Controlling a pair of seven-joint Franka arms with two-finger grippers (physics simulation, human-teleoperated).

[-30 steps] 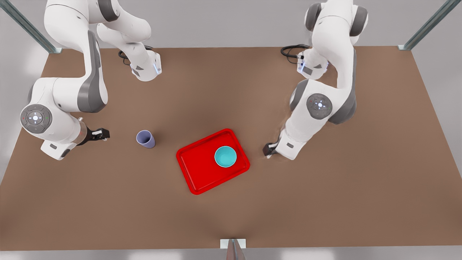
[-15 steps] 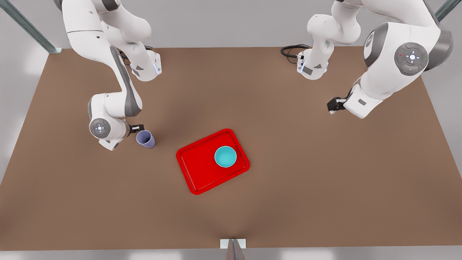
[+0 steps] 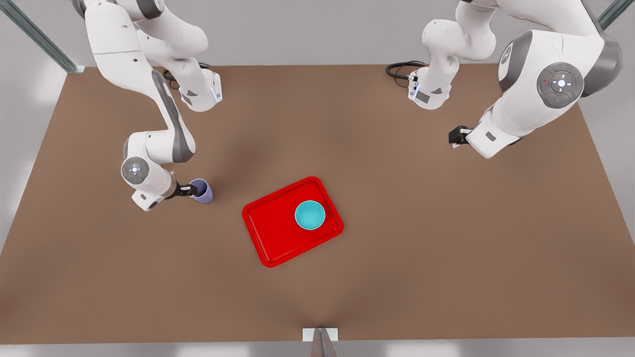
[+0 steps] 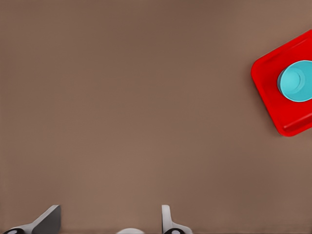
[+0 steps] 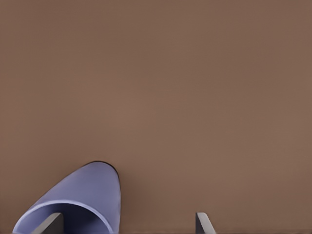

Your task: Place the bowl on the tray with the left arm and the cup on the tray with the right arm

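The bowl is already sitting upright inside the tray, toward the tray's end on the front view's right, so the part left to do looks like the cup. The cup is standing upright on the brown worktop, well apart from the tray, on the front view's left.

The right gripper is reaching in low at the cup's rim. In the right wrist view its fingers are standing apart, with one fingertip appearing to sit inside the cup's mouth and the other outside over bare worktop — so it is open and straddling the wall, not yet gripping.

The left gripper is waiting high over the worktop on the front view's right, well away from the tray; its fingers are spread and holding nothing.

The cup is probably light, stiff and smooth, and its taper may let it slip or tip under a loose pinch. Taking the wall just below the rim — one finger inside, one outside — looks like the sensible hold.
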